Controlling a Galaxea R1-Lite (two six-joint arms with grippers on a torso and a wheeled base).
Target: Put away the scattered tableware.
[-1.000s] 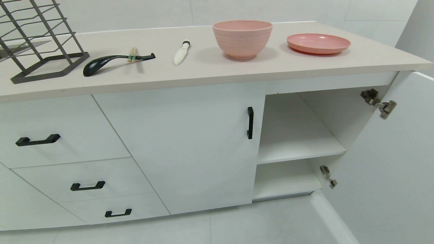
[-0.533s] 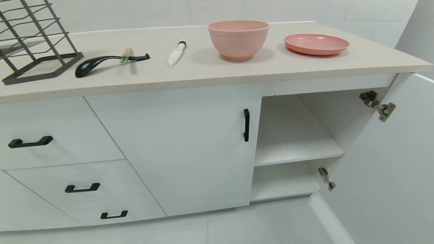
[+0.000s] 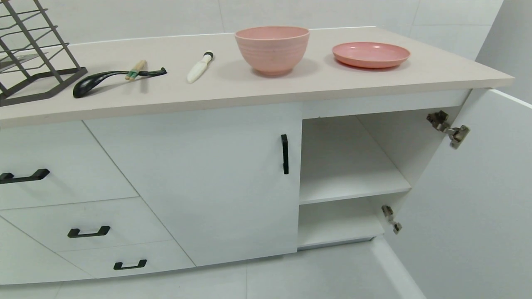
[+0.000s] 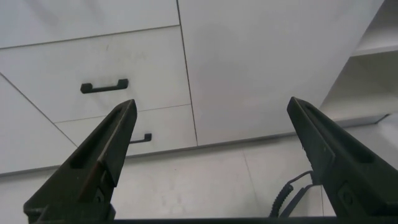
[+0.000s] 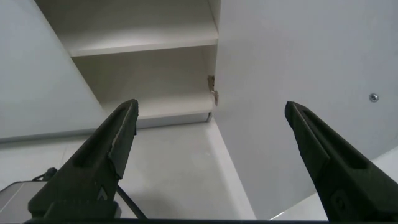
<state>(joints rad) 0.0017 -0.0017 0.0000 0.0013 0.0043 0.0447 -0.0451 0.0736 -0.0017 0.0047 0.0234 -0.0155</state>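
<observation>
Cut off at the left edge: rack (image 3: 62, 82), top drawer handle (image 3: 23, 177). Cut off at right: open door (image 3: 478, 199). Too small to count: chopsticks (image 3: 135, 69).

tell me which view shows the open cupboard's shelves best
The head view: it takes in both shelves front-on, plus the swung-out door. The right wrist view sees the shelves from low down, partly cropped. The left wrist view catches just a sliver of their edge.
</observation>
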